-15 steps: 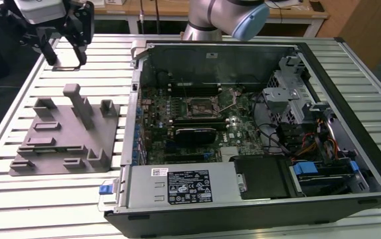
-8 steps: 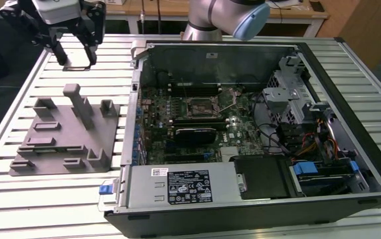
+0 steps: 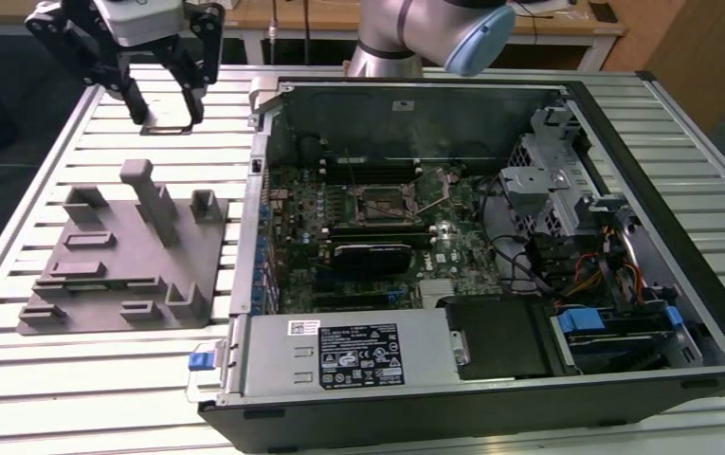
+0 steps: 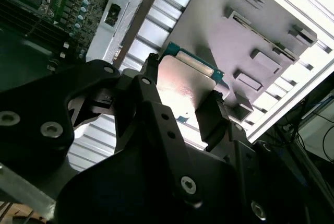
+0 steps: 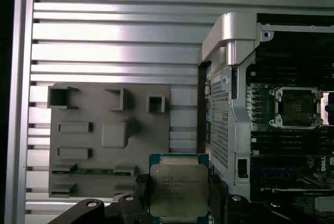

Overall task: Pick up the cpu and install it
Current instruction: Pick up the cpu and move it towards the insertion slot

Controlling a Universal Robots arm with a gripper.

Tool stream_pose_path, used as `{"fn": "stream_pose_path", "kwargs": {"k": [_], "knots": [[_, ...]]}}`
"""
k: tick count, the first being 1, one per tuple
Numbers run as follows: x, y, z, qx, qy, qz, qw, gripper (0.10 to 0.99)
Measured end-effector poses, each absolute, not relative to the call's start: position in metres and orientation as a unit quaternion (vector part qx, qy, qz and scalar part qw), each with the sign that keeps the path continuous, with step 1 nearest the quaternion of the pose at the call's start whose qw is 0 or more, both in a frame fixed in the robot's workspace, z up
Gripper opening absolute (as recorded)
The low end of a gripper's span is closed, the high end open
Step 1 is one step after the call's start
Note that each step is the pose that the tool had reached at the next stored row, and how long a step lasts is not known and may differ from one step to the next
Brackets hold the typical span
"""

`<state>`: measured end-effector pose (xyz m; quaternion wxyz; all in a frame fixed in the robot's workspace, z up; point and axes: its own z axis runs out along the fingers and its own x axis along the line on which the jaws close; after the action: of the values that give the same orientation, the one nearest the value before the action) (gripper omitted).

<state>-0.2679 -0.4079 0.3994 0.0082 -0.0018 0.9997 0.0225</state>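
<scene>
Holding the cpu (image 5: 179, 185) in the hand (image 5: 179, 208), black fingers (image 5: 218, 203) closed against two opposite edges, pale metal top turned toward the first wrist view. Same grip in the second wrist view: hand (image 4: 180, 101) pinched on the cpu (image 4: 185, 78), with a strip of green board edge showing past the fingertips.

In the exterior view, up in the air above the slatted aluminium worktop (image 3: 84, 398), hand (image 3: 168, 121) hanging toward that view's left of the open computer case (image 3: 463, 417) and beyond the grey fixture block (image 3: 122, 256). Touching neither block nor case.

Inside the case, motherboard (image 3: 375, 227) lying flat, cpu socket (image 3: 384, 199) near its middle, well apart from the held chip. In the first wrist view, socket (image 5: 296, 107) across the case wall from the fixture block (image 5: 109, 135).
</scene>
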Motion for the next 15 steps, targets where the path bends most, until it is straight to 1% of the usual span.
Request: {"fn": "stream_pose_path", "kwargs": {"k": [15], "knots": [[-0.23, -0.408, 0.399, -0.002, 1.0, 0.023, 0.008, 0.541]]}}
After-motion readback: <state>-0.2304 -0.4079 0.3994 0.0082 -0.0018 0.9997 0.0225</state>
